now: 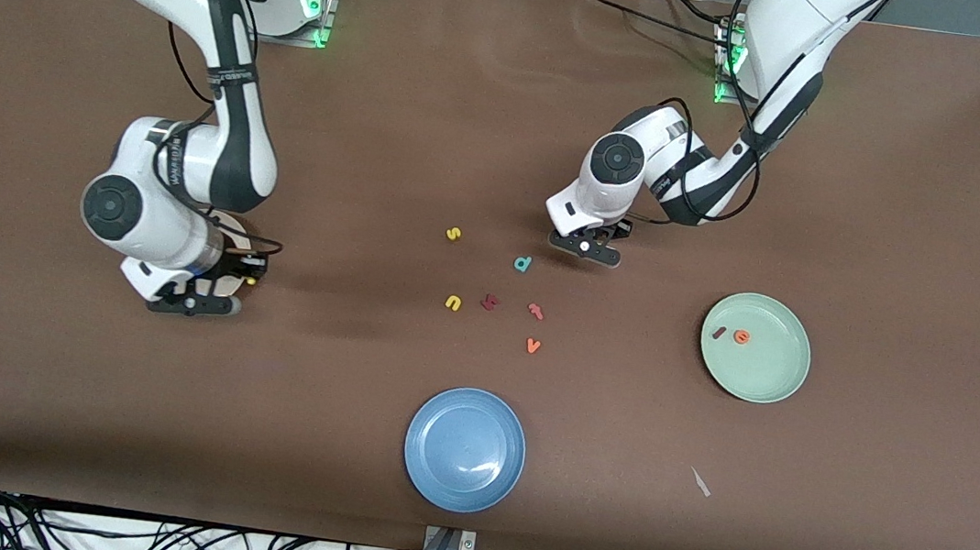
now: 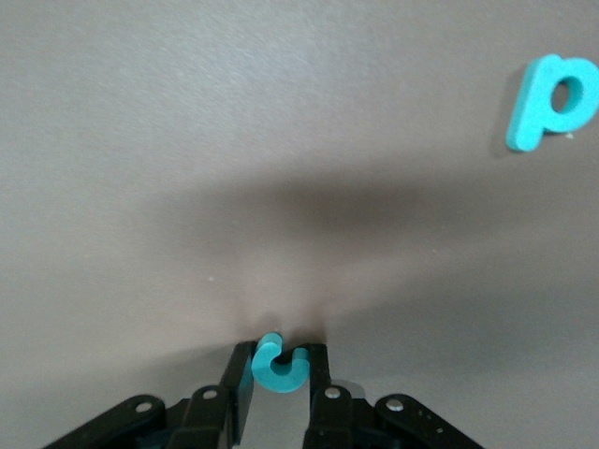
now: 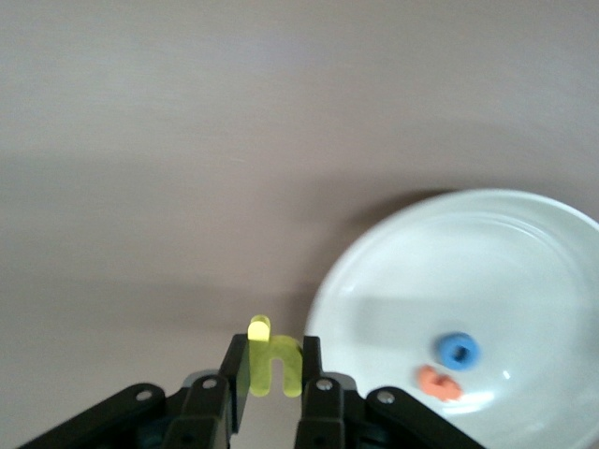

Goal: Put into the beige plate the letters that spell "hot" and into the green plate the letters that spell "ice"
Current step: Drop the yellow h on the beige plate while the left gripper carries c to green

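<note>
My left gripper [image 1: 585, 247] is low on the table beside the teal "d" [image 1: 523, 264]. Its jaws are shut on the teal "c" [image 2: 279, 363], which still looks to be at table level. The green plate [image 1: 764, 380] holds the dark red "i" [image 1: 720, 333] and the orange "e" [image 1: 741, 337]. My right gripper [image 3: 273, 348] is shut on the yellow "h" [image 3: 274, 363], just outside the rim of the beige plate [image 3: 524, 253]. The blue "o" [image 3: 459, 350] and the orange "t" [image 3: 438, 383] lie in that plate. In the front view the right arm hides most of the beige plate [image 1: 236, 239].
Loose letters lie mid-table: a yellow "s" [image 1: 453, 234], a yellow "u" [image 1: 453, 303], a dark red letter [image 1: 489, 302], a pinkish-red letter [image 1: 535, 310] and an orange "v" [image 1: 533, 345]. A blue plate [image 1: 461, 484] sits nearer the front camera. A small pale scrap [image 1: 700, 482] lies near it.
</note>
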Robot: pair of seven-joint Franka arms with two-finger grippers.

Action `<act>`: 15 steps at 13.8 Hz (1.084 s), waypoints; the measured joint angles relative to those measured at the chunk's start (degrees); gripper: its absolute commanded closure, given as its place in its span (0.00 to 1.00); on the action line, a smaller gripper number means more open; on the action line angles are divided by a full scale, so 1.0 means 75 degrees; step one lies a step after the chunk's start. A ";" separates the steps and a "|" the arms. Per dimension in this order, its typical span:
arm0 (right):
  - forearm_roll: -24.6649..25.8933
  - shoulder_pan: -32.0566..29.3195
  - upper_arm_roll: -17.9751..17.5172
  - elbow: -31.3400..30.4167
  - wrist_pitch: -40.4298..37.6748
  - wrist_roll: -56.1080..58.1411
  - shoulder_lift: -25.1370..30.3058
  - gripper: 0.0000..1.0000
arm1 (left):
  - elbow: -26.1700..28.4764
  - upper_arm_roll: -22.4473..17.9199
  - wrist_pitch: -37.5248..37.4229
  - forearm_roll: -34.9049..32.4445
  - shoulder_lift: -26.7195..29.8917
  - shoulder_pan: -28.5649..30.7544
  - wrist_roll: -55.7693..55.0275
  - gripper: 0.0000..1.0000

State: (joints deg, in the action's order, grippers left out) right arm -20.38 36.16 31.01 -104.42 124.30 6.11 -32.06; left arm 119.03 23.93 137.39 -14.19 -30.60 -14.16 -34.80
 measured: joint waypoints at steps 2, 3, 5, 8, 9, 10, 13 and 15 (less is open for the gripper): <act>-0.0003 -0.0013 0.0362 -0.0319 0.0014 -0.0009 0.0003 1.00 | -0.0320 -0.0001 -0.0726 -0.0002 0.0122 0.0151 0.0087 0.99; -0.0004 -0.0026 0.0520 -0.0439 0.0021 0.0005 0.0003 0.96 | -0.0558 0.0001 -0.1190 -0.0002 0.0210 0.0208 0.0213 0.99; -0.0004 -0.0175 0.0662 -0.0562 0.0022 0.0104 0.0002 0.00 | -0.1038 0.0002 -0.2052 -0.0003 0.0398 0.0370 0.0657 0.99; -0.0004 -0.0293 0.0666 -0.0505 0.0003 0.0155 0.0016 0.00 | -0.1565 -0.0005 -0.2866 -0.0007 0.0535 0.0893 0.1807 0.98; -0.0007 -0.0275 0.0660 -0.0400 -0.0069 0.0139 0.0023 0.00 | -0.1660 -0.0019 -0.2959 -0.0025 0.0536 0.1114 0.2266 0.98; -0.0013 -0.0260 0.0656 -0.0234 -0.0228 0.0065 0.0026 0.00 | -0.1709 -0.0051 -0.2998 -0.0055 0.0534 0.1354 0.2710 0.98; -0.0022 -0.0252 0.0656 0.0342 -0.0899 -0.0642 0.0037 0.00 | -0.1786 -0.0092 -0.3004 -0.0080 0.0527 0.2224 0.4097 0.97; -0.0023 -0.0245 0.0652 0.0786 -0.1467 -0.1261 0.0038 0.00 | -0.1809 -0.0126 -0.3000 -0.0254 0.0469 0.2660 0.4717 0.97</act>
State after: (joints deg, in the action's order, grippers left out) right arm -20.55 34.32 35.90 -98.52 113.30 -3.35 -31.78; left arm 105.46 22.98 114.89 -16.09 -27.09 5.79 0.58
